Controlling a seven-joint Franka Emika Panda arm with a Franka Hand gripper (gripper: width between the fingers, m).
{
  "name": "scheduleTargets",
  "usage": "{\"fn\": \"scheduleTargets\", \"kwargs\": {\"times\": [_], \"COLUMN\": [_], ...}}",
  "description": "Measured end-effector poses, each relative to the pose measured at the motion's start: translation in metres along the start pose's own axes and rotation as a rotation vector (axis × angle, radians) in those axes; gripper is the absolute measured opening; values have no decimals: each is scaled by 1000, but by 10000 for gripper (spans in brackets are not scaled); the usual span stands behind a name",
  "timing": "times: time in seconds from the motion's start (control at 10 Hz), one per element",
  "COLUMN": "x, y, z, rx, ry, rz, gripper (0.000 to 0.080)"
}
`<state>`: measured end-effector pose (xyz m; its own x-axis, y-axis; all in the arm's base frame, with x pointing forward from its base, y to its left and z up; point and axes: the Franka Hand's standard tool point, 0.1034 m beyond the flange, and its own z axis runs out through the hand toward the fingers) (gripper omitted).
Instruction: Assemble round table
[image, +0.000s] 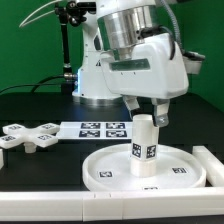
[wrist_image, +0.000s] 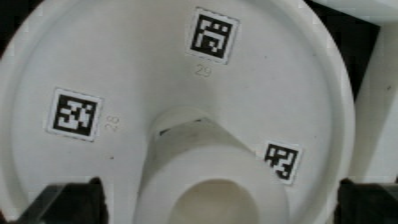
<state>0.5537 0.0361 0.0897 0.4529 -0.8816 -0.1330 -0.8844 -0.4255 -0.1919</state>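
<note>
Gripper (image: 148, 114) hangs straight down over the round disc (image: 105, 172), jaws spread, one finger on each side of the upper end of the cylinder post (image: 146, 146).

Post: upright on the disc, near its middle, black tags facing the exterior camera. Whether it is seated into the disc or only standing on it cannot be told from either view.

Wrist view: looking down the post (wrist_image: 210, 165), its rounded top sits between the two dark fingertips (wrist_image: 68, 202). White disc surface (wrist_image: 160, 70) shows between each fingertip and the post. Gripper (wrist_image: 217, 200) therefore reads as released: straddling the post, not clamped on it. The exterior view is too coarse at the fingertips to confirm the gap, so this rests on the wrist view.

Disc: lies flat on the black table (image: 45, 170), rim up, towards the exterior view's right. Three tags show on its face in the wrist view.

Cross-shaped foot (image: 28, 136): raised off the table on its short stem at the exterior view's left, well apart from the disc and from the gripper.

Marker board (image: 100, 128): flat on the table behind the disc, between the foot and the arm's base.

White border rail (image: 212, 165): just beside the disc on the exterior view's right. A second rail (image: 100, 205) runs along the near edge.
</note>
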Motion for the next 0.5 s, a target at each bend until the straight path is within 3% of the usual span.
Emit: {"fn": "scheduleTargets", "kwargs": {"times": [0.3,0.5], "x": [0,4], "y": [1,-1], "z": [0,-1], "rx": [-6,-34], "ry": [-1,8], "rz": [-226,-466], "gripper": [649,649]}}
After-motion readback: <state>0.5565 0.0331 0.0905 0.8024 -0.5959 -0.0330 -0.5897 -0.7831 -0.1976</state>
